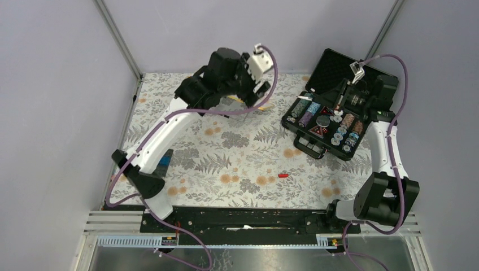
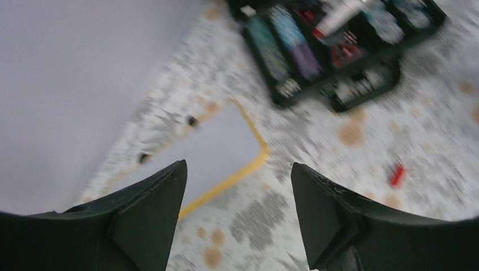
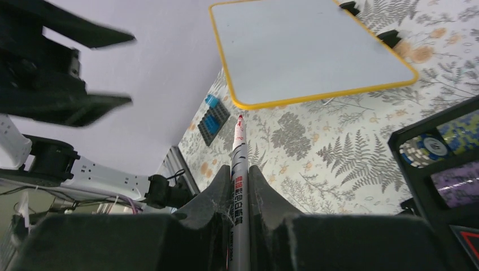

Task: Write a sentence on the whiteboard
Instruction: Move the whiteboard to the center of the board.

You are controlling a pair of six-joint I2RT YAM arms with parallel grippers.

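Note:
The whiteboard, white with a yellow rim, lies at the back of the table and shows no red writing; the sentence is not in view. In the top view my left arm covers most of the whiteboard. My left gripper is open and empty, hovering above the board's near corner; it also shows in the top view. My right gripper is shut on a white marker with its red tip bared, pointing toward the board from over the case.
An open black case of poker chips sits at the right. A small red cap lies mid-table, also in the left wrist view. A blue brick sits by the left arm. Grey walls close in behind.

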